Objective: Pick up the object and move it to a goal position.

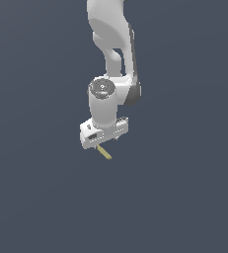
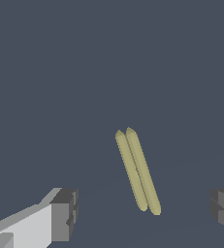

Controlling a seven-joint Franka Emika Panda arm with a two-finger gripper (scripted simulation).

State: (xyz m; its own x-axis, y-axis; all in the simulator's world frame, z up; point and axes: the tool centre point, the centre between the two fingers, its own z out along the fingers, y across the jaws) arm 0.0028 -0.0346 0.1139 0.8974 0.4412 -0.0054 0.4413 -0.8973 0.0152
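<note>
- the end effector [image 1: 104, 140] points down over the plain dark worktop [image 1: 184, 197], its white body seen from above in the exterior view.
- in the wrist view its two dark fingertips [image 2: 65, 213] stand wide apart, gripping nothing.
- the stick [image 2: 137, 170], pale yellow-tan, lies flat on the worktop between the fingertips, touching neither.
- in the exterior view one end of the stick pokes out from under the end effector.

The exterior view looks down from high above the arm, fairly far off. The wrist view looks close past the hand [image 2: 142, 213]; both share the stick [image 1: 104, 152] beneath it.
</note>
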